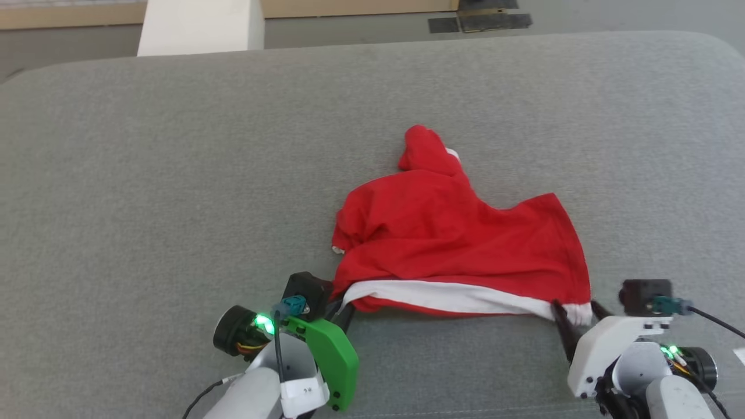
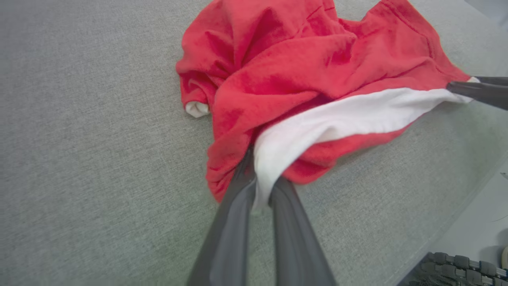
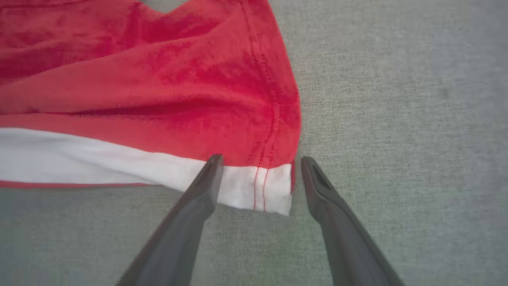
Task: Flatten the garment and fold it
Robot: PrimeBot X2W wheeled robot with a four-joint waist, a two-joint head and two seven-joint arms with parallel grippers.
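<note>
On my left, the left gripper (image 1: 343,307) is down at the near edge of the grey fabric surface (image 1: 174,174). In the left wrist view its two dark fingers (image 2: 234,206) are pinched together on the left end of the white band (image 2: 357,115), with the cloth bunched up between them. That left gripper (image 2: 262,176) has a firm hold on the garment (image 2: 285,71).

The garment (image 1: 454,244) lies a little right of the middle of the surface, close to me. It is a crumpled red heap. One narrow part points away from me and a broader flap spreads to the right. The white band (image 1: 448,294) runs along its near edge from one gripper to the other, and a small white cuff shows at the left of the heap.

On my right, the right gripper (image 1: 578,314) is at the other end of that band. In the right wrist view its fingers (image 3: 198,198) stand well apart, either side of the band's stitched corner. One tip lies over the white band (image 3: 79,159) and the other is just beside the hem of the garment (image 3: 158,87). The right gripper (image 3: 262,161) is not closed on anything. I can also see its dark fingers (image 2: 480,90) at the far right of the left wrist view, touching the end of the band.
</note>
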